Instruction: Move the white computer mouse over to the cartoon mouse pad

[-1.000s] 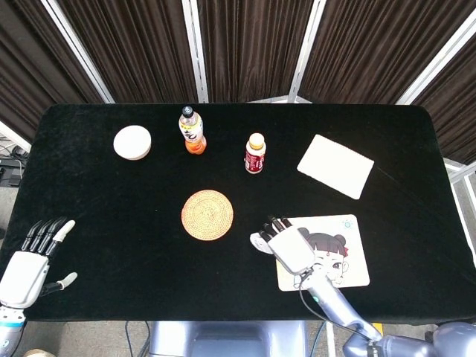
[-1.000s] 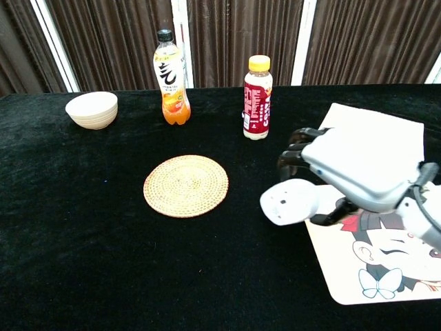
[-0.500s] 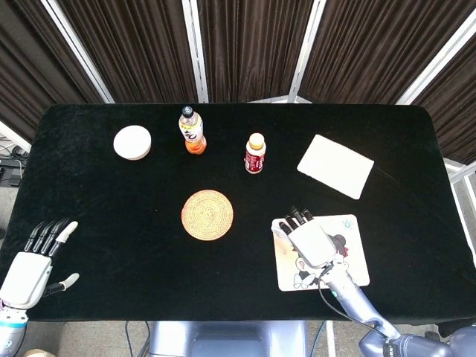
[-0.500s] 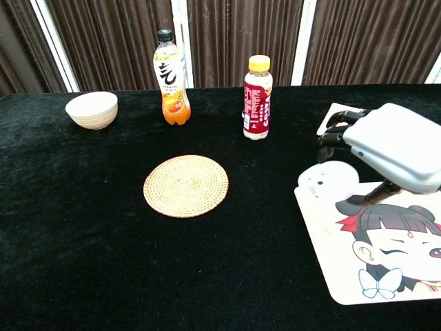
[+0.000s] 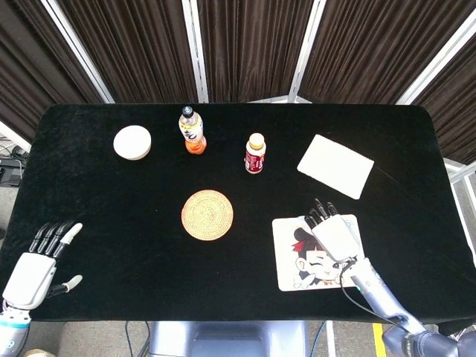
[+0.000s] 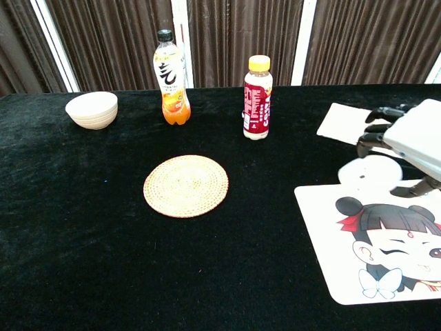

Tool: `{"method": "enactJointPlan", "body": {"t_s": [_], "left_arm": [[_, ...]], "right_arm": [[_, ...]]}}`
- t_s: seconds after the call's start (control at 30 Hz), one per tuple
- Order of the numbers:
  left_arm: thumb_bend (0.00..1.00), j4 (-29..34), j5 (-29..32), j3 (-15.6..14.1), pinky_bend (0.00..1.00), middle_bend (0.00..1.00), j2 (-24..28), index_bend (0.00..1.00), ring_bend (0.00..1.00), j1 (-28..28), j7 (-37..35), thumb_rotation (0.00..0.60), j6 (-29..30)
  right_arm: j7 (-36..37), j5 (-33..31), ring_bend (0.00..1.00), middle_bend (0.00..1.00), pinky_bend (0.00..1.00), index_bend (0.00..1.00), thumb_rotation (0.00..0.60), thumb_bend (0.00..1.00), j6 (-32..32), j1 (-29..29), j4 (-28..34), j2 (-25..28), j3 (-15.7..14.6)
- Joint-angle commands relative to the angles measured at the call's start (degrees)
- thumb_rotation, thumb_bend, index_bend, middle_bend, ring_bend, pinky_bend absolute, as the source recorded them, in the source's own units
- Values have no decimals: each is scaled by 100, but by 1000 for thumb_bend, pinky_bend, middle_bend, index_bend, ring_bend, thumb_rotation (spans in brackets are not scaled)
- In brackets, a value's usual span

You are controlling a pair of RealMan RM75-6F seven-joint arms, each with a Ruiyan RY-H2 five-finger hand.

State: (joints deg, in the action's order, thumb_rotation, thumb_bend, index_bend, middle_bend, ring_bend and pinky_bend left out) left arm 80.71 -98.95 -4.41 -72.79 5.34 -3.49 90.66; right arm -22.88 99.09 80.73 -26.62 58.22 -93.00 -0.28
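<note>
My right hand (image 6: 412,135) grips the white mouse (image 6: 368,170) over the cartoon pad's (image 6: 358,241) far edge — my left hand (image 5: 33,269) idles, fingers spread, holding nothing.

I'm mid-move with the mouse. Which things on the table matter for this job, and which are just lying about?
For the job:
white computer mouse, held by the right hand
cartoon mouse pad

Lying about:
woven coaster
white bowl
orange drink bottle
red bottle
white cloth
</note>
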Motion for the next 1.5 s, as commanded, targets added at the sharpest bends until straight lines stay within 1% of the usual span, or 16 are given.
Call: {"method": "enactJointPlan", "body": {"t_s": [0.03,0.23,0.3,0.43,0.5,0.53,0.6,0.67,0.83,0.9,1.03,1.17,1.37,1.5], "left_arm": [[70,32,-20,-9,0,0,9,0,0,-4,13,600,12],[72,86,-71,-27,0,0,16,0,0,-3,40,600,24],[71,147,-112,-57,0,0,35,0,0,5,50,600,4],[71,265,-209,-99,0,0,97,0,0,13,30,600,31],[70,284,-217,-101,0,0,105,0,0,2,57,600,49],[69,291,-210,-103,0,0,108,0,0,1,48,600,40],[69,299,-192,-98,0,0,112,0,0,10,26,600,15],[70,288,-171,-80,0,0,103,0,0,24,-1,600,-4],[69,262,-122,-55,0,0,99,0,0,32,-93,600,-20],[68,252,-121,-50,0,0,100,0,0,31,-110,600,-11],[68,230,-125,-51,0,0,101,0,0,26,-133,600,2],[68,208,-112,-47,0,0,94,0,0,23,-152,600,-1],[67,200,-111,-44,0,0,77,0,0,29,-114,600,-21],[68,211,-103,-41,0,0,71,0,0,31,-82,600,-35]], "right_arm": [[195,100,216,405,377,541,600,115,135,136,-303,-42,-159],[368,389,216,405,362,541,600,108,490,318,-544,-55,-423],[368,508,216,405,337,541,600,97,599,374,-575,-54,-520],[312,620,216,402,283,541,600,85,591,471,-492,-34,-688],[321,657,198,373,245,534,600,65,565,526,-394,-11,-772],[340,670,183,353,229,519,600,52,555,552,-344,1,-808],[333,697,117,286,182,437,600,15,536,593,-262,24,-859],[223,696,79,249,155,383,600,3,479,630,-158,52,-880],[54,576,10,182,85,319,600,0,370,678,130,108,-787],[-19,533,1,166,55,298,600,0,335,695,196,126,-758],[-235,420,0,160,40,290,600,0,248,738,245,154,-680],[-297,323,0,160,37,291,600,0,306,780,66,96,-536],[-98,217,0,160,33,289,600,0,426,742,-325,-33,-306],[-4,128,0,160,28,289,600,0,302,605,-483,-112,-152]]}}
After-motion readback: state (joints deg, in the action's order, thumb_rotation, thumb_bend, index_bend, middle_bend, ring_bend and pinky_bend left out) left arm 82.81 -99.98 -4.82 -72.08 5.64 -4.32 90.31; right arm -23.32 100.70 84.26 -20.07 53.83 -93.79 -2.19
